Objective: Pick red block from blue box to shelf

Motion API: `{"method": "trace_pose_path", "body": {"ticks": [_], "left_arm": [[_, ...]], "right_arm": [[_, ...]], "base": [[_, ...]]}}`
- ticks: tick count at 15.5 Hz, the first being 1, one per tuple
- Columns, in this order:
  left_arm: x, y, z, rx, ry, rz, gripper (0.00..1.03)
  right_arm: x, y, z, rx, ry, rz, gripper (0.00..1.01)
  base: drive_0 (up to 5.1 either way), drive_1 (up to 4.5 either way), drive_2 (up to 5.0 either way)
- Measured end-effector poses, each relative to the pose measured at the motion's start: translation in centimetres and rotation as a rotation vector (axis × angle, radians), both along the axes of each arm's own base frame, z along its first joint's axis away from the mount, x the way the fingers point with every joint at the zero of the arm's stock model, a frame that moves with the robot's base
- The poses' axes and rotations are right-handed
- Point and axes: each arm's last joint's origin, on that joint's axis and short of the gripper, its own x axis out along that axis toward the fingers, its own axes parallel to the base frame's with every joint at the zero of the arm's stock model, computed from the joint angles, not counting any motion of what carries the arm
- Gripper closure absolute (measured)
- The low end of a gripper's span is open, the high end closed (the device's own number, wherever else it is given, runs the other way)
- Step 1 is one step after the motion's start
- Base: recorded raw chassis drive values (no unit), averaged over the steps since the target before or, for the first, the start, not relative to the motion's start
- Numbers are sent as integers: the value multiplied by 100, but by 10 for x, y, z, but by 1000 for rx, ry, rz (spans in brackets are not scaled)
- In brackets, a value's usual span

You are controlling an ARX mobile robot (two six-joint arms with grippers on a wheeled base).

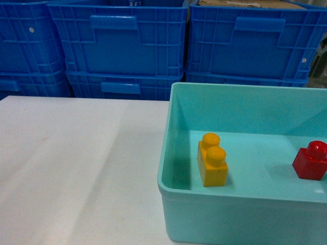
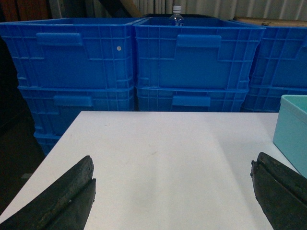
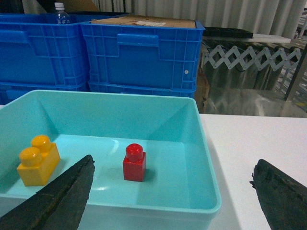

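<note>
From my remote seat I see the red block (image 3: 134,162) standing upright on the floor of the blue box (image 3: 206,158), well apart from a yellow brick (image 3: 38,160) at the box's other side. My right gripper (image 3: 172,201) hovers just in front of the box with its fingers spread wide, presumably lined up to reach in. The left gripper (image 2: 172,201), equally wide apart, waits over the bare white table (image 2: 168,153) (dark blue crates (image 2: 192,57) stacked behind), out of the way

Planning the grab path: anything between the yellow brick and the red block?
Nothing; only bare floor of the blue box separates yellow brick and red block, per right wrist view.
</note>
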Motion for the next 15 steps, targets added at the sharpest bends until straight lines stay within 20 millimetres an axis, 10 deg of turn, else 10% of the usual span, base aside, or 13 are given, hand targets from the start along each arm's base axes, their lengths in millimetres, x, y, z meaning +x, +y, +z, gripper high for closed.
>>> {"method": "trace_pose_path", "body": {"ticks": [15], "left_arm": [[0,0,0,0,0,0,5]], "right_arm": [[0,0,0,0,0,0,3]], "base": [[0,0,0]]}}
